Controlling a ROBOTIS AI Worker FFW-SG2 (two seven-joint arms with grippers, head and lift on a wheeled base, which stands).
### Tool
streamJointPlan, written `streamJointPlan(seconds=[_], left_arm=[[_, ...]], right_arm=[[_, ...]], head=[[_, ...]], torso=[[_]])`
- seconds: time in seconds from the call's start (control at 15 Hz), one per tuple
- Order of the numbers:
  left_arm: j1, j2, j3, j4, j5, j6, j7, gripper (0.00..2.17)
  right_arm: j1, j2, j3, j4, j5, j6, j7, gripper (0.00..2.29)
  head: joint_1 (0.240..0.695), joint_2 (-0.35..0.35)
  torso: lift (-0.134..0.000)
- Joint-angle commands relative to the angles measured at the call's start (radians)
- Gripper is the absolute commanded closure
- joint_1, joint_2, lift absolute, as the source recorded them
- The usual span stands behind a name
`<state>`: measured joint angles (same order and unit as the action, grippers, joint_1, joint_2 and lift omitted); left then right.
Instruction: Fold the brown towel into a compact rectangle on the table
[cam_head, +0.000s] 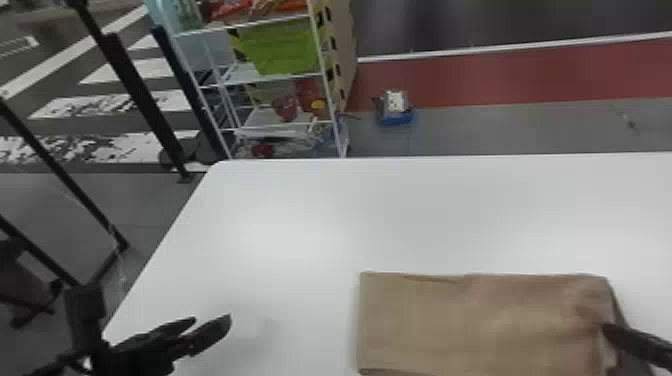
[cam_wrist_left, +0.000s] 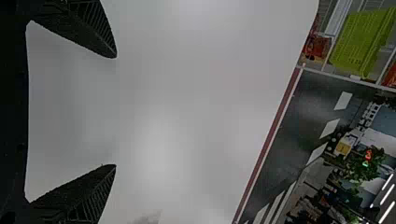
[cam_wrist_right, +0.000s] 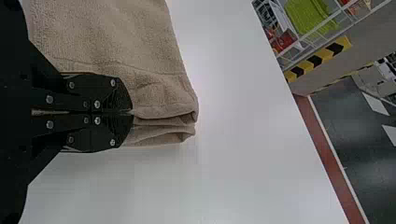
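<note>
One white tbl (cam_head: 300, 210) fills most of the head view, w/ a rounded far L corner. Past its far edge, toward L, stands a white wire rack (cam_head: 260, 75). Brown towel (cam_head: 465, 320) is on the tbl, R of center & on the near side, in a flat oblong running L–R; layers stacked, R end a bit rumpled. L gripper (cam_head: 212, 320) is at near L, well apart from the towel, fingers spread wide w/ nothing btwn. R gripper (cam_head: 611, 334) is at the towel's R end, fingers pinched tight on its fabric.
</note>
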<state>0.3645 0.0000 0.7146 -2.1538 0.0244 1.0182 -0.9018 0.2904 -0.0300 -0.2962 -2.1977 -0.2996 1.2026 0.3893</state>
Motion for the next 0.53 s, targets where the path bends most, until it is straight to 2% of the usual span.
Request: streamJointPlan(seconds=[0.0,0.07,0.33,0.47], left_arm=[[0.004,-0.003,0.002,-0.011,0.0,0.006,0.0,0.04],[0.005,-0.003,0.003,-0.012,0.0,0.006,0.001,0.04],[0.005,-0.003,0.005,-0.012,0.002,0.003,0.004,0.04],[0.004,-0.003,0.005,-0.014,0.005,0.006,0.004,0.04]], right_arm=[[0.007,0.001,0.0,-0.007,-0.01,0.021,-0.004,0.38],[0.024,0.001,-0.014,-0.027,-0.03,0.018,-0.003,0.06],[0.046,0.015,-0.106,-0.076,-0.142,0.006,0.003,0.05],[0.041,0.018,-0.129,-0.091,-0.153,-0.007,0.005,0.05]], head=[[0.695,0.269],[0.695,0.271],[0.695,0.275],[0.695,0.262]], torso=[[-0.124],[-0.124],[-0.124],[-0.124]])
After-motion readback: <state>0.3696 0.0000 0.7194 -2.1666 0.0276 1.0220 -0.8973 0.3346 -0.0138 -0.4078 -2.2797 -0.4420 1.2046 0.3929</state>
